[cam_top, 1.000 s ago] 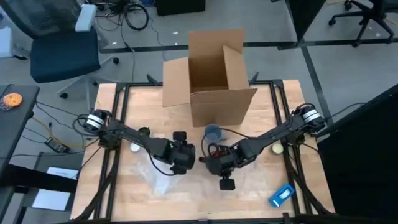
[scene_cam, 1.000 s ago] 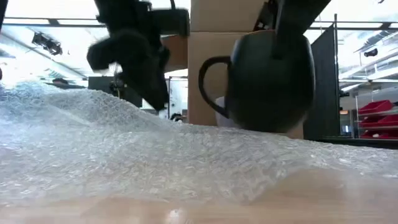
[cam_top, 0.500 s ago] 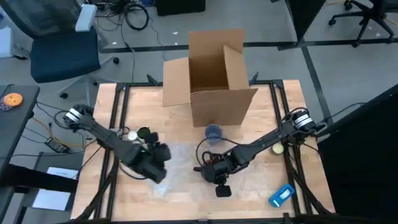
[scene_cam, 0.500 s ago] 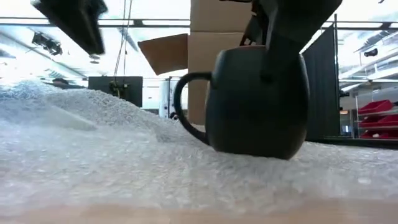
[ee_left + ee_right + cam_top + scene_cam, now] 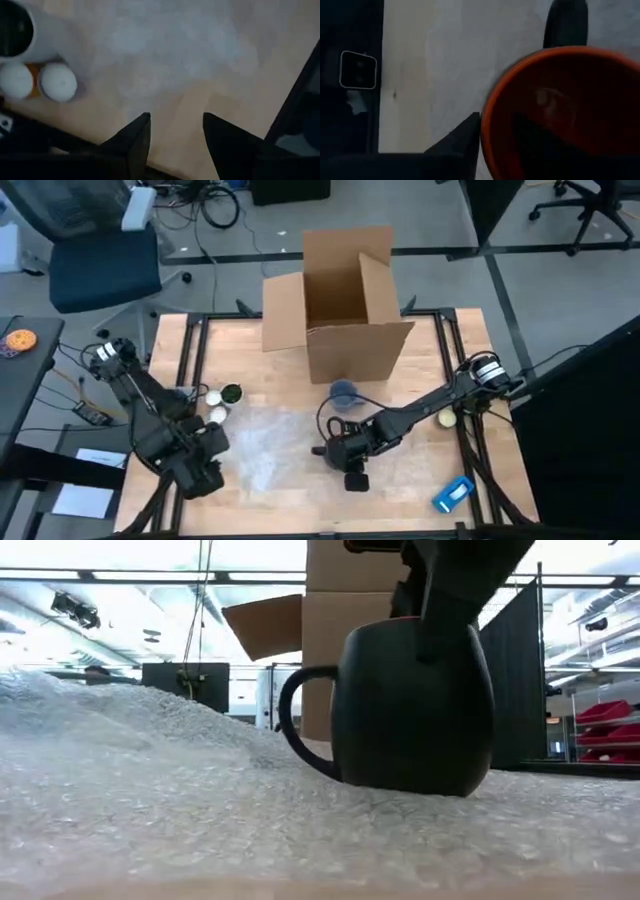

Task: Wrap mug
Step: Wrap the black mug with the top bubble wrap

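The mug (image 5: 412, 705) is dark on the outside and rounded like a barrel, with an orange-red inside (image 5: 560, 110) seen in the right wrist view. It stands upright on the bubble wrap (image 5: 200, 810), its loop handle (image 5: 297, 730) pointing sideways. The bubble wrap is a clear, crinkled sheet spread over the middle of the worktop (image 5: 420, 360), rising in a hump beside the mug.

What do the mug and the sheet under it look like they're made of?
Mug: probably glazed ceramic, with a smooth dark outside and orange-red inside; the right gripper holds its rim. Sheet: clear plastic bubble wrap, with a translucent, pebbled surface.
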{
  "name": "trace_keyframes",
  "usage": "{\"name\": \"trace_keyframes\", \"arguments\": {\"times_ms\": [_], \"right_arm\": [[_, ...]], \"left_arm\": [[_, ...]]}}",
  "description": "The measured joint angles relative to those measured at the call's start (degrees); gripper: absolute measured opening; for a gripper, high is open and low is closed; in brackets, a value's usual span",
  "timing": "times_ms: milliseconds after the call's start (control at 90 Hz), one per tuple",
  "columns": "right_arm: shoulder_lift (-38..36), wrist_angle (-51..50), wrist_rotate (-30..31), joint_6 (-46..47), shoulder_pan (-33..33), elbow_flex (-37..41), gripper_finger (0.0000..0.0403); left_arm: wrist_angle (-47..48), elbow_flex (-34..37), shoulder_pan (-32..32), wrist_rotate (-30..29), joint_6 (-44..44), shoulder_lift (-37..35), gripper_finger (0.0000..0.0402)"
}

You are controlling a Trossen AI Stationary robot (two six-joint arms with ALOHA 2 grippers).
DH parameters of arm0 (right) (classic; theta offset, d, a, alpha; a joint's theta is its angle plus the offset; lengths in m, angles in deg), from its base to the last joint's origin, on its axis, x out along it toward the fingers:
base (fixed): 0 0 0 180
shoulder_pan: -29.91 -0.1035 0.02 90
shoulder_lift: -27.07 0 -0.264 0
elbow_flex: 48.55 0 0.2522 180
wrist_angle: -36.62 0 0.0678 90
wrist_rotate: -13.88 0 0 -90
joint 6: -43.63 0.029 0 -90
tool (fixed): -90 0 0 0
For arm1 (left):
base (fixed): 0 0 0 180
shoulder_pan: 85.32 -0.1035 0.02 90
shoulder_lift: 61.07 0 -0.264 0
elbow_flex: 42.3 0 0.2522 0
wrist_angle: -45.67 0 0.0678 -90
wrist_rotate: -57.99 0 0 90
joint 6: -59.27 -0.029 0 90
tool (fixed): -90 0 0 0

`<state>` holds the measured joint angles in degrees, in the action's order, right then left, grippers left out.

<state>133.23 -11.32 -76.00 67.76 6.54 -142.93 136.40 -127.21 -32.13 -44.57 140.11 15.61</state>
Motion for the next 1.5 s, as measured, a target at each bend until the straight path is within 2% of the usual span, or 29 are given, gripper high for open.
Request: {"name": "trace_keyframes", "arguments": {"times_ms": [178,333,478,833,978,1078,1144,1367,1500], "right_arm": [[-1.83,0.25,3.47,-0.07,-0.5,0.03,0.0115],[-5.31,1.89,10.34,-1.1,-2.57,0.02,0.0116],[-8.08,4.48,15.93,-3.07,-5.99,0.02,0.0116],[-13.51,6.07,23.62,-4.9,-10.8,0.02,0.0116],[-14.51,6.41,24.84,-4.87,-11.45,0.02,0.0116],[-14.51,6.77,24.98,-4.87,-11.44,0.02,0.0116],[-14.51,7.21,24.98,-4.87,-11.39,0.02,0.0116],[-14.51,7.72,24.96,-4.84,-11.39,0.02,0.0116],[-14.51,7.81,24.96,-4.8,-11.36,0.02,0.0116]], "left_arm": [[-1.35,3.61,2.34,0.49,6.13,-0.06,0.0163],[-6.87,8.87,5.94,-2.31,3.55,-0.18,0.0163],[-9.37,13.95,6.79,-6.39,1.44,-0.15,0.0163],[-15.26,24.74,3.38,-10.05,-14.0,0.05,0.0163],[-23.64,25.38,2.36,-19.19,-20.94,0.09,0.0163],[-28.61,25.33,1.43,-22.66,-27.17,0.09,0.0163],[-30.03,25.33,0.66,-22.8,-29.62,0.1,0.0163],[-30.71,25.26,-0.36,-21.33,-29.66,0.14,0.0163],[-30.25,22.26,-0.33,-19.21,-29.67,0.14,0.0163]]}}
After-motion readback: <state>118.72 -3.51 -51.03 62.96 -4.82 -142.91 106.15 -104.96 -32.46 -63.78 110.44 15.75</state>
